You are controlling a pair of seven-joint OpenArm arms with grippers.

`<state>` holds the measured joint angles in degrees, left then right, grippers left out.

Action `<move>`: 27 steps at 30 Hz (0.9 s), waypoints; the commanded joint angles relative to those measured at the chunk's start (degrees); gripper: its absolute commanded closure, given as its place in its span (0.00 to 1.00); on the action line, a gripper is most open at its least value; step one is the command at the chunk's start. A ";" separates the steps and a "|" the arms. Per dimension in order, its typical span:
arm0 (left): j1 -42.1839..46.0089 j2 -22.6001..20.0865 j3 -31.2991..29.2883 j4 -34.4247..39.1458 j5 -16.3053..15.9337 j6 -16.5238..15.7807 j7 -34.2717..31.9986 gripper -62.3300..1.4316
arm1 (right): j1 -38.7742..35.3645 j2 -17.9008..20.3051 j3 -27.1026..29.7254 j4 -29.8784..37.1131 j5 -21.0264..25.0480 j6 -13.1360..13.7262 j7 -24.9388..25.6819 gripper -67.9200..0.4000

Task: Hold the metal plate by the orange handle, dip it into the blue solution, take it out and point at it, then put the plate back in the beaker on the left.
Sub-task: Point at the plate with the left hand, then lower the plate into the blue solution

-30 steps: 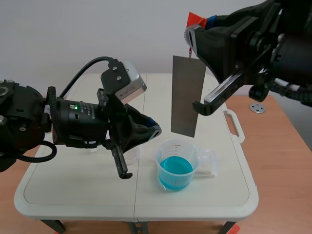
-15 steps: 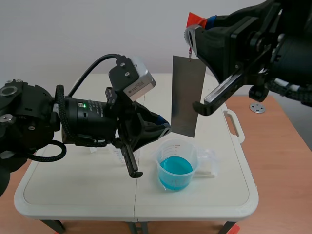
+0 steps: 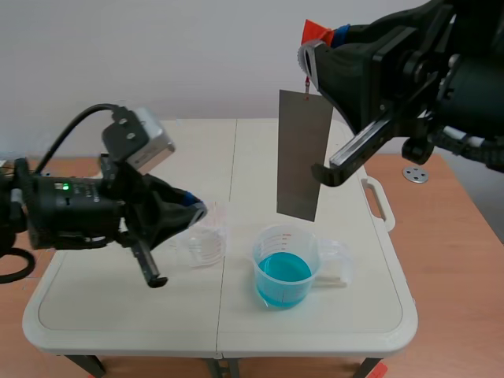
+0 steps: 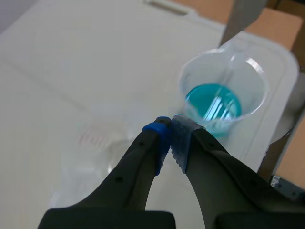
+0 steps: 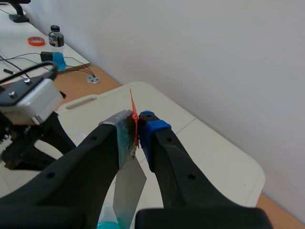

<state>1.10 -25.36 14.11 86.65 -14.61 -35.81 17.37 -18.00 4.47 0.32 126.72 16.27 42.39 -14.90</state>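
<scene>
**Plate hangs clear of the blue solution; left end effector closed beside the empty beaker**

The left end effector (image 3: 197, 211) sits low over the white surface (image 3: 118, 295). Its two fingers are pressed together tip to tip, with nothing between them. In the left wrist view the blue pad and the grey dotted pad meet at the left end effector's (image 4: 170, 132) tip. The empty clear beaker (image 3: 206, 242) stands on the surface just beside and below those fingertips. Seen from the wrist, this beaker (image 4: 95, 143) is a blurred shape lying under the fingers.

Ahead of the closed tips stands the beaker of blue solution (image 4: 221, 98), a clear measuring beaker with a handle. It is partly filled, and in the scene view it (image 3: 285, 268) stands near the empty one.

The metal plate (image 3: 303, 153) hangs upright below the raised right end effector (image 3: 313, 49). Its lower edge is above the rim of the blue beaker and out of the liquid. That end effector (image 5: 138, 128) is clamped on the thin orange handle (image 5: 134, 114) at the plate's top. The grey plate (image 5: 128, 183) drops away beneath its fingers.
</scene>
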 commanded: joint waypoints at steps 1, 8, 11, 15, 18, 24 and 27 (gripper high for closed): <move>3.30 -3.02 -2.14 2.27 -0.57 0.66 -2.40 0.92 | 0.37 0.13 0.11 0.85 0.85 0.33 1.05 0.97; 17.55 -10.86 -15.21 3.87 -0.57 4.87 -8.17 0.92 | 0.37 0.13 0.11 0.83 0.87 0.33 1.05 0.97; 23.43 -13.00 -21.27 3.85 -0.57 7.19 -9.03 0.92 | 0.37 0.13 0.04 0.50 0.87 0.33 1.05 0.97; 30.97 -14.23 -29.20 3.85 -0.11 11.15 -9.05 0.92 | 0.37 0.13 0.04 -0.35 0.85 0.33 1.05 0.97; 36.41 -14.49 -33.92 3.85 1.18 11.30 -9.27 0.92 | 0.37 0.13 0.04 -1.22 0.85 0.33 1.05 0.97; 47.34 -14.53 -38.77 3.80 2.23 13.92 -11.76 0.92 | 0.37 0.13 0.00 -3.56 1.07 0.33 1.09 0.97; 51.95 -14.51 -38.91 3.78 3.17 14.16 -11.98 0.92 | 0.37 0.13 -0.02 -5.03 1.29 0.33 1.31 0.97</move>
<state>52.82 -40.16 -24.99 89.62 -11.62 -21.67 5.91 -17.98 4.47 0.32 121.62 16.67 42.41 -14.90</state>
